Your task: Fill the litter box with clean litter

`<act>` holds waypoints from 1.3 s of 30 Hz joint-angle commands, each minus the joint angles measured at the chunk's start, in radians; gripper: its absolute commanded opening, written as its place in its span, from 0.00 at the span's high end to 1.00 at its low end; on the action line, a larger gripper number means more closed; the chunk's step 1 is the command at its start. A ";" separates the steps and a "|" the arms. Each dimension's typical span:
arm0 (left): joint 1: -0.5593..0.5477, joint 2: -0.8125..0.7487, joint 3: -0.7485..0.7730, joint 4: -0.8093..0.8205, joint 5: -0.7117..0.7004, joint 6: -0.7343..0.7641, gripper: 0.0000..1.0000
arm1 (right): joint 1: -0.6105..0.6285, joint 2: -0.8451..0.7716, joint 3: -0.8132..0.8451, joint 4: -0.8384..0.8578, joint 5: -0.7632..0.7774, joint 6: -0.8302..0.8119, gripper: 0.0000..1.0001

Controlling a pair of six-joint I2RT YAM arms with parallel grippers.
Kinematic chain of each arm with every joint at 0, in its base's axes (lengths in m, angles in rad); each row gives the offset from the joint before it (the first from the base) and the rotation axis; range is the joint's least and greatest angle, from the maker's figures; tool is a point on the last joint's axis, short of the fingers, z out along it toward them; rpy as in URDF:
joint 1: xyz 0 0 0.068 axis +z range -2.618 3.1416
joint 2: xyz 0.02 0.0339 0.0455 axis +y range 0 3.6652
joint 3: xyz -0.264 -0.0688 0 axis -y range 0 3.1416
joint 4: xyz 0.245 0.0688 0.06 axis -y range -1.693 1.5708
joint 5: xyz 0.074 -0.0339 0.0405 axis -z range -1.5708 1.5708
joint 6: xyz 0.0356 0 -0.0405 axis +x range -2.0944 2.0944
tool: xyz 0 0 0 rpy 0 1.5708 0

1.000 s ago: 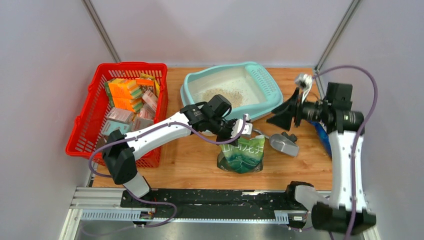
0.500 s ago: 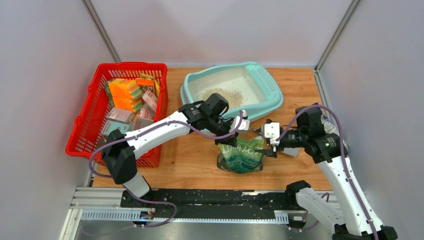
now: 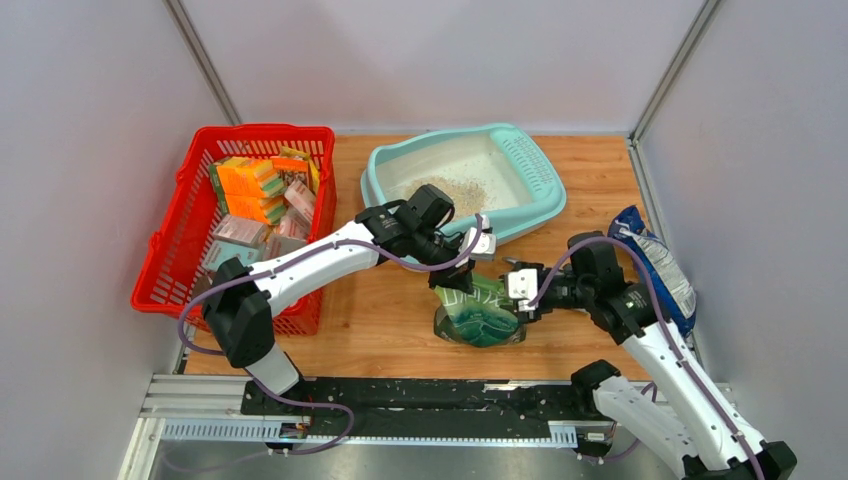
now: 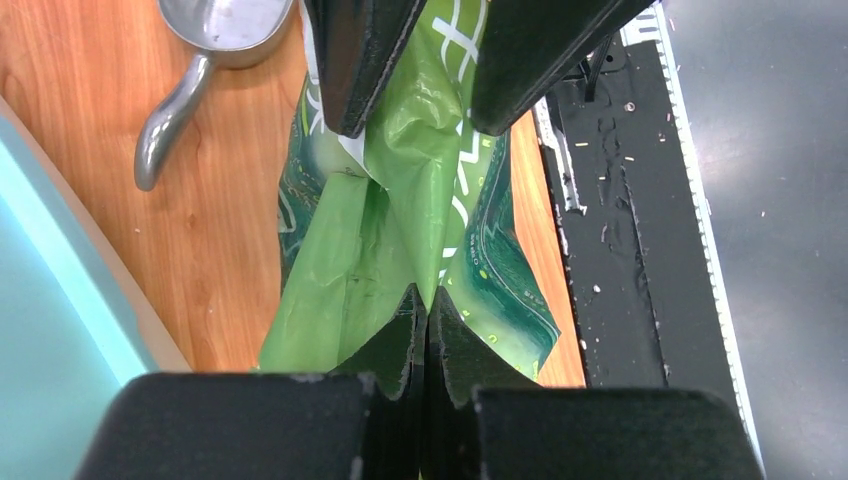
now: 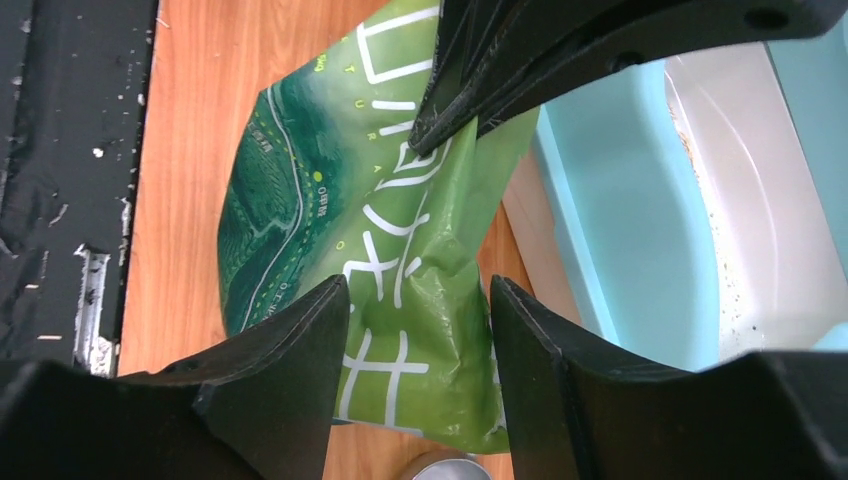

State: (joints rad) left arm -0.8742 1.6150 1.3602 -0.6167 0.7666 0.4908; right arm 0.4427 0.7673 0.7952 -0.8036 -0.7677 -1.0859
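Litter box barely filled; right gripper swung in, jaws apart round bag; left gripper pinches it; right grip likely next.

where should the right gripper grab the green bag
The bag's upper edge on its right side, opposite where the left gripper pinches it, coming in sideways from the right. The film there stands up thin and creased, so open jaws can straddle it, as the right gripper's do now.
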 commanded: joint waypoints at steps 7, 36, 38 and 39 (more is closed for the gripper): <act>0.033 -0.046 0.008 0.026 0.099 -0.049 1.00 | 0.007 -0.026 -0.062 0.182 0.087 0.167 0.54; 0.087 -0.221 -0.187 -0.090 -0.009 0.071 0.97 | -0.002 0.124 0.012 0.190 0.068 0.589 1.00; 0.104 -0.233 -0.182 -0.119 -0.006 0.086 1.00 | -0.002 0.136 0.021 0.181 0.041 0.589 1.00; 0.112 -0.236 -0.181 -0.132 -0.004 0.091 1.00 | -0.002 0.142 0.028 0.169 0.027 0.592 1.00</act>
State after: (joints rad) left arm -0.7898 1.4322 1.1881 -0.6140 0.7383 0.5415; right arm 0.4438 0.8860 0.7795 -0.6163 -0.7235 -0.5179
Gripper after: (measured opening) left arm 0.017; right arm 0.087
